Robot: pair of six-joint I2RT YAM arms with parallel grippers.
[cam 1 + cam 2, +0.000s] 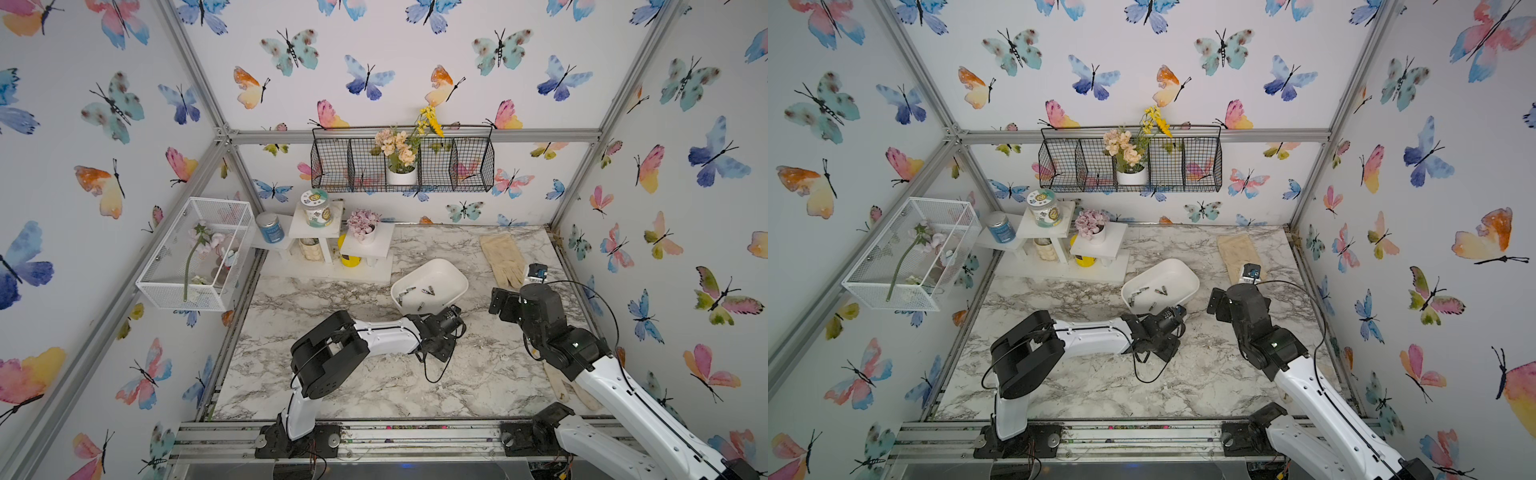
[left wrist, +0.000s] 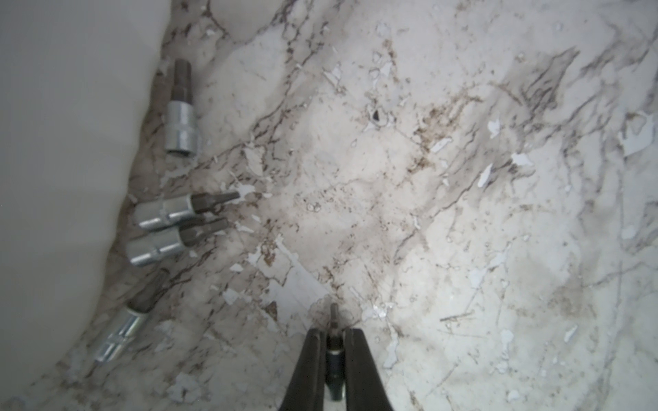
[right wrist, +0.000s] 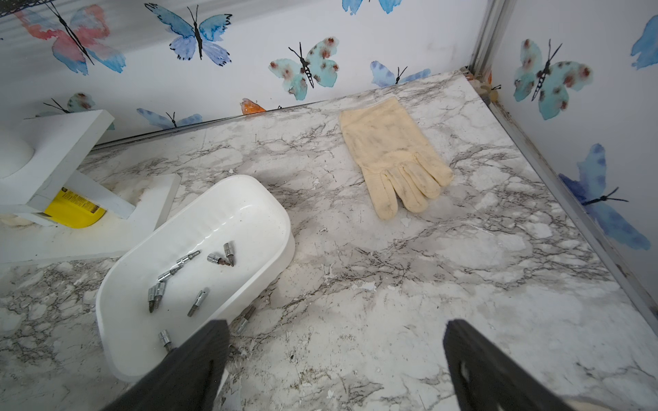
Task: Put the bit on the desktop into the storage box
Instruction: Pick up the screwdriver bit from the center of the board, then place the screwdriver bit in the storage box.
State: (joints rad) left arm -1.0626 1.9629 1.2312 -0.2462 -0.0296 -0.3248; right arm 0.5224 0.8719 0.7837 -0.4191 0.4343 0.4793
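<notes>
My left gripper [image 2: 334, 338] is shut on a small dark bit [image 2: 333, 316], whose tip pokes out past the fingertips low over the marble desktop [image 2: 445, 213]. Several silver socket bits [image 2: 180, 117] lie loose on the desktop along the outer wall of the white storage box [image 2: 53, 142]. In both top views the left gripper [image 1: 451, 318] sits at the near edge of the storage box [image 1: 444, 270]. Several more bits [image 3: 220, 258] lie inside the storage box [image 3: 249, 213]. My right gripper [image 3: 336, 331] hangs open and holds nothing, to the right of the box.
A cream glove [image 1: 503, 257] lies at the back right of the desktop. A white stepped shelf [image 1: 324, 249] with jars and a flower pot stands at the back left. A white wire cage [image 1: 195, 253] and a black wire basket [image 1: 403, 162] hang on the walls.
</notes>
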